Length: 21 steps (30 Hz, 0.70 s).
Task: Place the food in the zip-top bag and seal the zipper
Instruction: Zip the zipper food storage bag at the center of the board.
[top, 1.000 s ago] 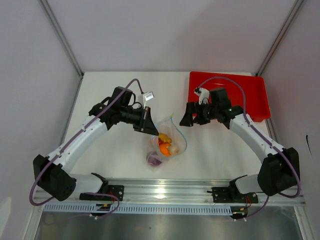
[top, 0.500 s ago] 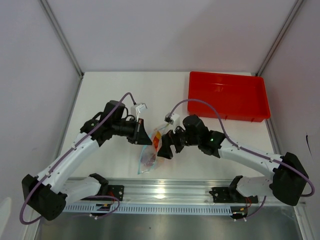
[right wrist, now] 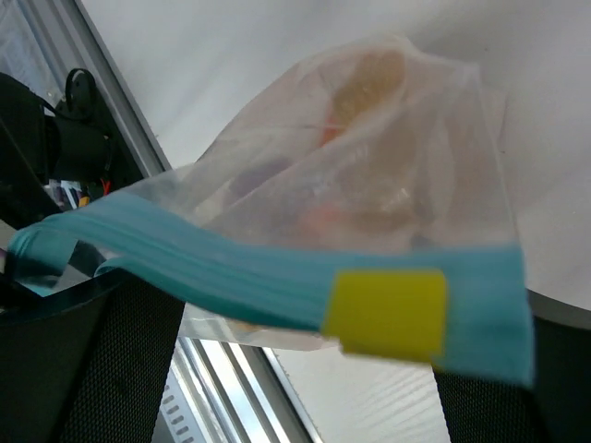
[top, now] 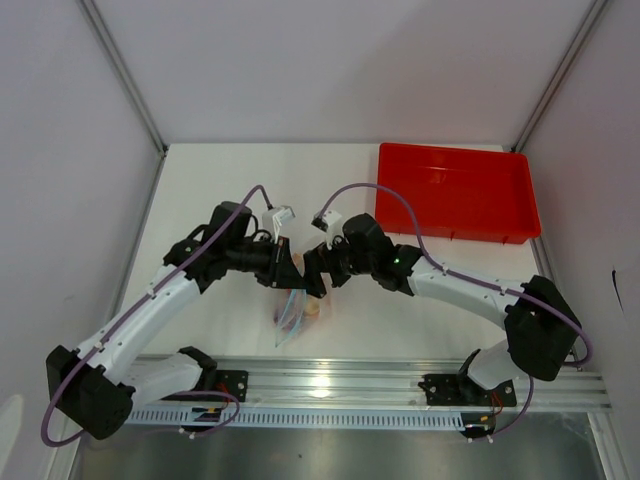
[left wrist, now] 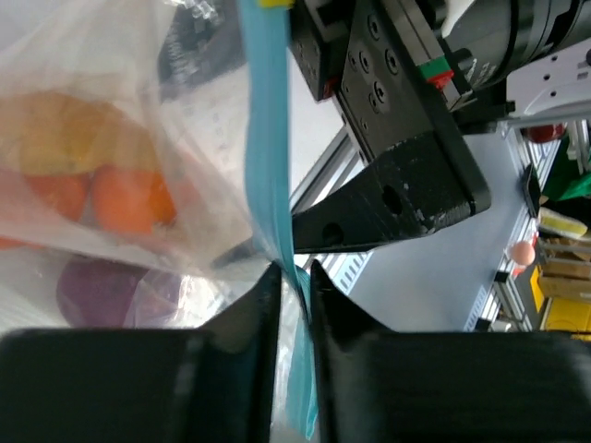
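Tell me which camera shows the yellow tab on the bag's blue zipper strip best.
Right wrist: the yellow tab sits large and unobstructed on the zipper strip. The left wrist view catches only a yellow sliver at its top edge. The top external view does not show it.

You've got the zip-top bag at the table's front middle, between your left gripper and right gripper, food inside it, zipper between the left fingers. The tray sits back right.

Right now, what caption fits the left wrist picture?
Left claw pinches the blue zipper of the clear bag holding orange, yellow and purple toy food.
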Motion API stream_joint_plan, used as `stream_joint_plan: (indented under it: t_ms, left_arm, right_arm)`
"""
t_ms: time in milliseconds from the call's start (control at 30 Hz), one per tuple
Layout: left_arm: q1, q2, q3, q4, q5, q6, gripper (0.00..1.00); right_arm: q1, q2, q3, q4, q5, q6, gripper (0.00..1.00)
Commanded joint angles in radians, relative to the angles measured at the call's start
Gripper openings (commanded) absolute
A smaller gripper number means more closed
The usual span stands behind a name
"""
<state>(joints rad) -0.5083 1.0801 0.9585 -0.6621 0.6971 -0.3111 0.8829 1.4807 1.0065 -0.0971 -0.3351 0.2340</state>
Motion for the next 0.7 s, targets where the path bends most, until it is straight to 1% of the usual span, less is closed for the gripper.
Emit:
stream_joint_plan:
  t_ms: [0,100,133,233,333,500,667]
  left_arm:
    - [-0.006,-0.046,-0.026,0.084,0.004,0.014,0.24]
    - [-0.006,-0.075,-0.043,0.114,0.013,0.01,0.33]
    - [-0.006,-0.08,-0.055,0.116,-0.01,0.01,0.38]
    - [-0.006,-0.095,-0.07,0.121,-0.033,0.02,0.45]
    - [-0.007,-0.094,-0.073,0.104,-0.071,0.032,0.45]
    - [-0.013,-0.118,-0.104,0.073,-0.195,0.041,0.45]
    - [-0.027,-0.144,-0.139,0.085,-0.194,0.041,0.47]
  right_arm:
    - [0.013,-0.006,0.009,0.127,0.004,0.12,0.99]
    - [0.025,-0.016,-0.012,0.145,0.022,0.133,0.99]
    - [0.024,-0.016,-0.016,0.145,0.046,0.145,0.99]
    - [0.024,-0.014,-0.02,0.146,0.042,0.165,0.99]
    - [0.024,-0.013,-0.016,0.146,0.039,0.194,0.99]
    - [0.024,-0.023,-0.011,0.146,0.062,0.277,0.99]
    - [0.022,-0.014,0.0,0.128,0.079,0.324,0.99]
